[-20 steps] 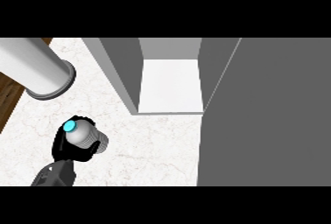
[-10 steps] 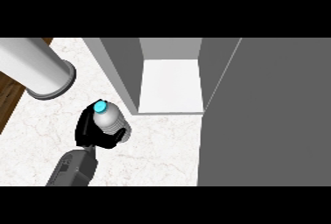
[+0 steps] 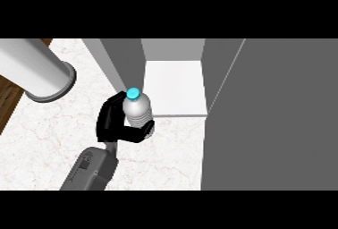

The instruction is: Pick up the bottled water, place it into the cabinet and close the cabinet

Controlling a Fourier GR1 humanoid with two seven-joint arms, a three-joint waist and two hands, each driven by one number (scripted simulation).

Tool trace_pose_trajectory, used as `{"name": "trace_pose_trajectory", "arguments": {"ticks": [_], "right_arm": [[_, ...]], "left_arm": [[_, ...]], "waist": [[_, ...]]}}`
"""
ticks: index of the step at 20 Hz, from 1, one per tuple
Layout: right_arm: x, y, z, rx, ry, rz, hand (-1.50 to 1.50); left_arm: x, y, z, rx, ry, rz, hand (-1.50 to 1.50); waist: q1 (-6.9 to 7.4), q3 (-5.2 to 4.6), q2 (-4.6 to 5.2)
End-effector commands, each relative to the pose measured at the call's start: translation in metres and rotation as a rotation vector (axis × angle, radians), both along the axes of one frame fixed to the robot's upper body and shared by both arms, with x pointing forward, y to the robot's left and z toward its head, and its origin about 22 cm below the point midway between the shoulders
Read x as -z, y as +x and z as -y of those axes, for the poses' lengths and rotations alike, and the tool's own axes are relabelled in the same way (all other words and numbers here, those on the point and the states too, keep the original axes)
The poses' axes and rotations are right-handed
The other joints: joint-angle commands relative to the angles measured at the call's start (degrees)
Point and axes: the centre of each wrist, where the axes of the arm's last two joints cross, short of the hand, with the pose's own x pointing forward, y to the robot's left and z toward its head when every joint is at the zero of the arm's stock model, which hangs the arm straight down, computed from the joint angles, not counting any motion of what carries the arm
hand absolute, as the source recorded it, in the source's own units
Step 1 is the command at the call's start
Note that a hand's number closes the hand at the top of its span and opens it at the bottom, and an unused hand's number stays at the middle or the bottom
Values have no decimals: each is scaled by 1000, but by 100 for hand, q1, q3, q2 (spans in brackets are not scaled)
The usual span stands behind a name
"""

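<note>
The bottled water (image 3: 137,112) is clear with ribbed sides and a cyan cap, and it stands nearly upright, seen from above. My left hand (image 3: 109,123) is shut on it: the fingers wrap its left side and the thumb curls under its near right side. Hand and bottle hover over the marble counter (image 3: 46,143), right at the front left corner of the open cabinet. The cabinet's white inner floor (image 3: 175,87) lies just beyond and to the right of the bottle. My right hand shows nowhere.
The cabinet's open grey door (image 3: 277,116) fills the right side of the view, edge toward me. The cabinet's grey left wall (image 3: 122,58) stands just behind the bottle. A pale thick cylinder (image 3: 36,71) lies at upper left, above a strip of wooden floor (image 3: 10,98).
My left hand has carried the bottle away from me and to the right, from the open counter up to the cabinet's front left corner. The bottle now stands more upright.
</note>
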Motion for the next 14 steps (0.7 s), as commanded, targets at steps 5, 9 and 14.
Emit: {"name": "trace_pose_trajectory", "arguments": {"ticks": [5,9,14], "right_arm": [[-36,-1,-25,-69,37,67,-150],[-28,0,-20,-49,44,84,-150],[-22,9,-16,-101,63,68,-150]], "left_arm": [[-35,15,56,-43,103,16,150],[-38,26,60,-81,175,-18,150],[-43,44,56,-127,205,-47,150]], "waist": [[-93,0,20],[-161,4,20],[-287,-3,81]]}}
